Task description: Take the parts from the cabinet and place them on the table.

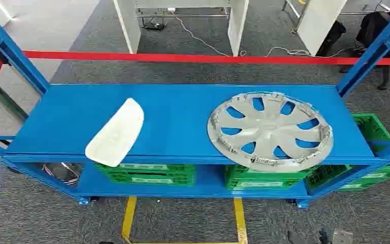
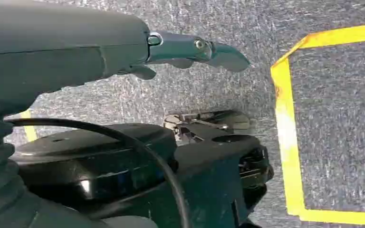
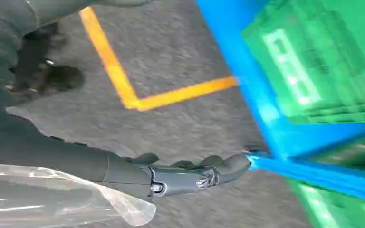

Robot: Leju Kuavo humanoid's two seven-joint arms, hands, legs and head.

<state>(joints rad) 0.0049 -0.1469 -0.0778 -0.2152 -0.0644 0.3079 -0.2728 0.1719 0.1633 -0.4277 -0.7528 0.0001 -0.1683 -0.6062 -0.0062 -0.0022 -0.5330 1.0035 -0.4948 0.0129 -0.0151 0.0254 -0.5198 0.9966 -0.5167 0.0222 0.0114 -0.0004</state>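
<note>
Right hand (image 3: 190, 175) empty beside ribbed green crate (image 3: 323, 61).

grey carpet floor (image 1: 56, 218), yellow tape lines (image 1: 129, 216), red barrier tape (image 1: 183, 57) behind.

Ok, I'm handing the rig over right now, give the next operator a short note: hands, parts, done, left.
Left hand: hanging over the carpet, fingers straight, holding nothing.
Right hand: low beside the blue rack's frame, fingertips near a blue rail, holding nothing.
Parts: white curved panel on the top shelf, left, overhanging the front edge; silver wheel cover on the right, also slightly over the edge.
Done: nothing picked yet.
Left: take both parts and place them on the table.
</note>
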